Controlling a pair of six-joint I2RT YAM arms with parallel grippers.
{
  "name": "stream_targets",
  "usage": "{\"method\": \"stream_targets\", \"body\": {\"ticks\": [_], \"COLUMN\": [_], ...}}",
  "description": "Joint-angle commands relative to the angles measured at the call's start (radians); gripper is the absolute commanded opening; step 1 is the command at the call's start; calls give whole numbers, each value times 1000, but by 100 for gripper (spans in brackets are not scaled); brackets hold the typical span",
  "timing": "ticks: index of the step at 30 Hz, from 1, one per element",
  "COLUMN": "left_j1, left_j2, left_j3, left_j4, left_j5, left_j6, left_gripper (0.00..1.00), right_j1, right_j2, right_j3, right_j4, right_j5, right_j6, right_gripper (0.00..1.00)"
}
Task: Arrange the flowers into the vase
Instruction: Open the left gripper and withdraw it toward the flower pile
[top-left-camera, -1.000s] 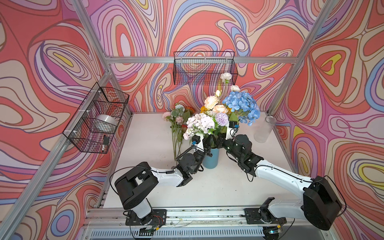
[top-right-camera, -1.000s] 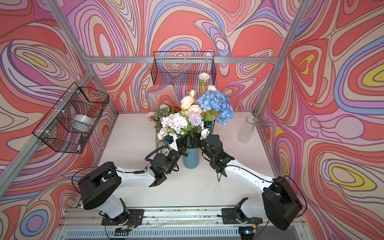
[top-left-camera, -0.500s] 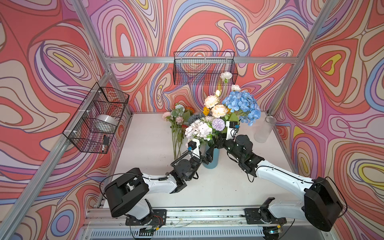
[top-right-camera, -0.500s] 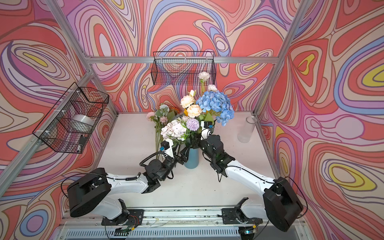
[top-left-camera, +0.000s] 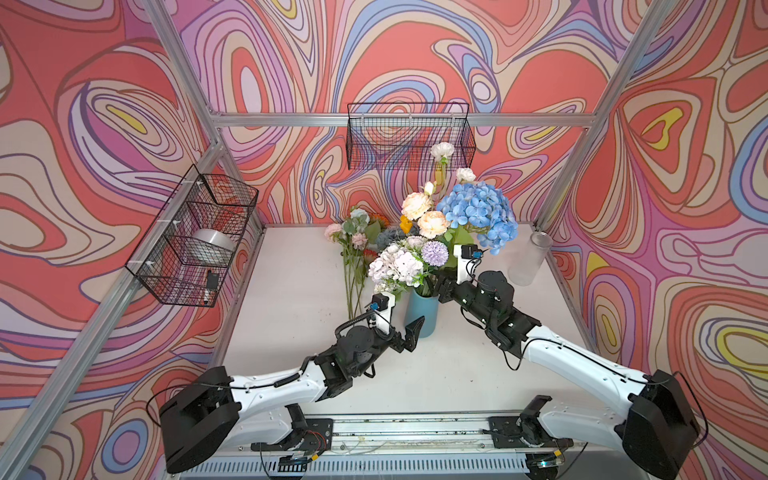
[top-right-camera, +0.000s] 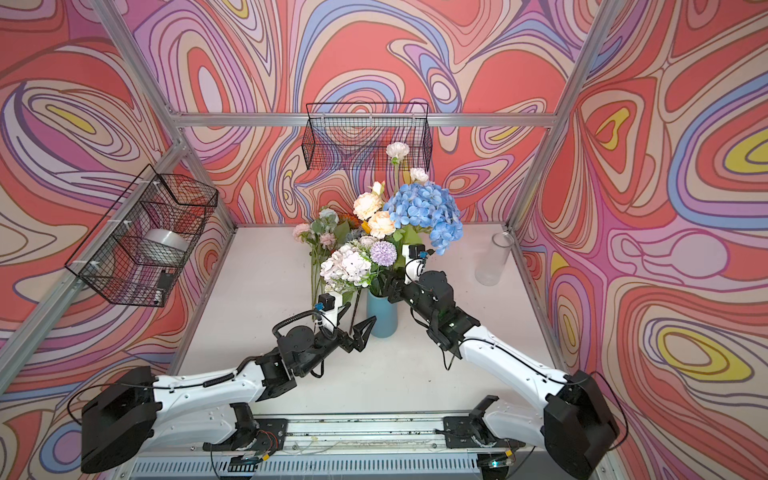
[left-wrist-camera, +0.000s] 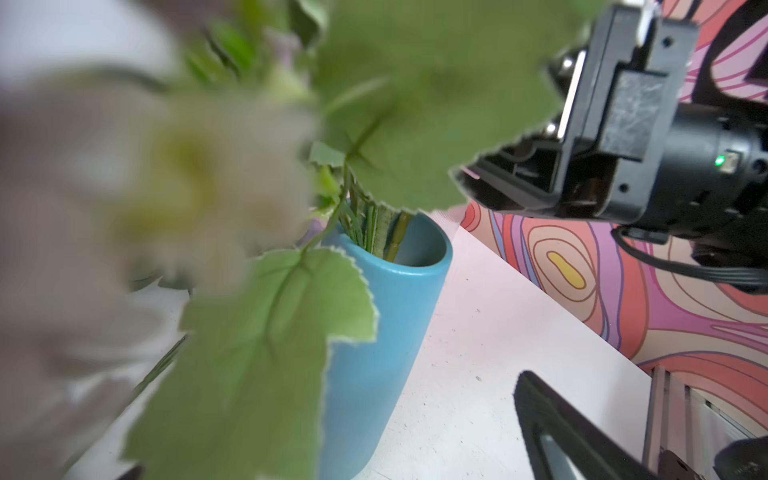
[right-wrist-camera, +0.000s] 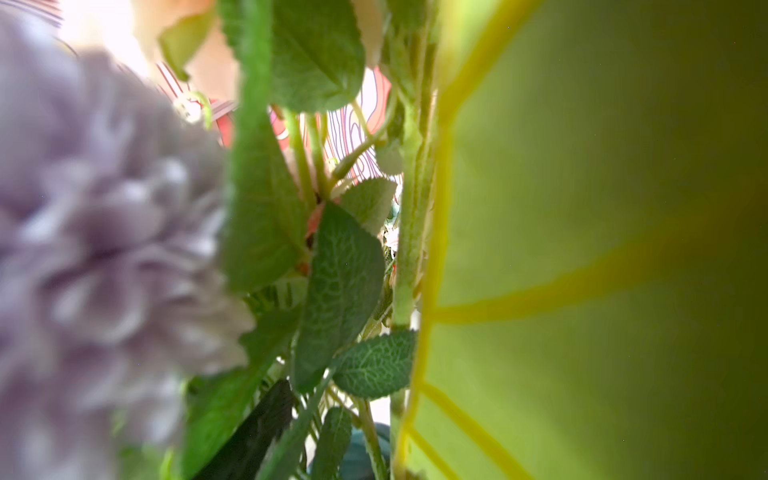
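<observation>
**Both top views**
1. Vase (top-left-camera: 423, 316) (top-right-camera: 382, 316): blue, upright, mid-table on the white table (top-left-camera: 291, 316).
2. Flowers (top-left-camera: 432, 232) in the vase: 1 blue hydrangea (top-left-camera: 478, 212), peach and cream blooms, 1 lilac ball, 1 pale pink cluster, all standing above the rim.
3. Loose flowers (top-left-camera: 353, 245) (top-right-camera: 320, 245): 1 bunch lying on the table behind and left of the vase, near it.
4. Left gripper (top-left-camera: 409, 332) (top-right-camera: 359, 332): low, just beside the vase's left wall. Its jaws are spread and we see nothing grasped.
5. Right gripper (top-left-camera: 438, 286) (top-right-camera: 390, 286): at the vase mouth, its tips buried in stems and leaves. It is partly open; we cannot tell whether it is still moving.
6. Glass jar (top-left-camera: 530, 257): upright, far right corner of the table.
7. Wire baskets: 1 on the back wall (top-left-camera: 409, 137), 1 on the left wall (top-left-camera: 195, 237).

**Left wrist view**
8. We see the vase (left-wrist-camera: 386, 316) with green stems (left-wrist-camera: 374, 228) in its mouth.
9. Toothed leaves (left-wrist-camera: 266, 353) and 1 blurred pale bloom lie close to the lens.
10. 1 of the left gripper's fingers (left-wrist-camera: 552, 419) shows at the frame edge, well apart from its partner.

**Right wrist view**
11. 1 lilac bloom (right-wrist-camera: 104, 249), leaves and stems fill the frame.
12. We see 1 dark finger (right-wrist-camera: 249, 432) among the leaves; its partner is hidden.
</observation>
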Motion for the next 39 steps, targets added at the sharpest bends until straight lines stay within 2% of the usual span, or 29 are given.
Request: {"method": "stream_targets", "body": {"ticks": [1, 4, 6, 8, 13, 16, 20, 23, 25, 27, 29, 35, 39], "left_j1": [65, 126, 132, 134, 159, 215, 367, 520, 616, 709, 774, 854, 873], "left_j2": [-94, -167, -214, -265, -409, -460, -455, -379, -297, -172, -49, 313, 491], "left_j3": [-13, -19, -24, -47, -144, -180, -201, -196, -169, -117, -70, 159, 307], "left_j4": [-145, -261, -354, -413, -496, -512, -468, -384, -330, -271, -178, -30, -24], "left_j5": [108, 185, 174, 151, -21, -95, -62, 49, 135, 237, 332, 516, 563], "left_j6": [-19, -30, -21, -22, -90, -134, -172, -194, -206, -233, -263, -352, -369], "left_gripper": [93, 87, 83, 82, 81, 82, 81, 77, 68, 61, 60, 55, 50], "right_j1": [0, 0, 1, 0, 0, 0, 1, 0, 0, 0, 0, 0, 0], "right_j2": [-30, -33, -34, -36, -41, -38, -32, -27, -22, -13, -5, 2, 2], "right_j3": [7, 14, 16, 15, 19, 24, 31, 32, 33, 36, 39, 35, 28], "right_j4": [-72, -93, -101, -103, -108, -113, -115, -109, -101, -92, -86, -67, -52], "right_j5": [-2, -1, -1, 2, 4, 7, 11, 21, 25, 28, 29, 39, 48], "right_j6": [-37, -42, -40, -34, -27, -26, -25, -25, -23, -24, -22, -26, -29], "right_gripper": [63, 64, 64, 65, 66, 66, 67, 67, 67, 67, 68, 68, 69]}}
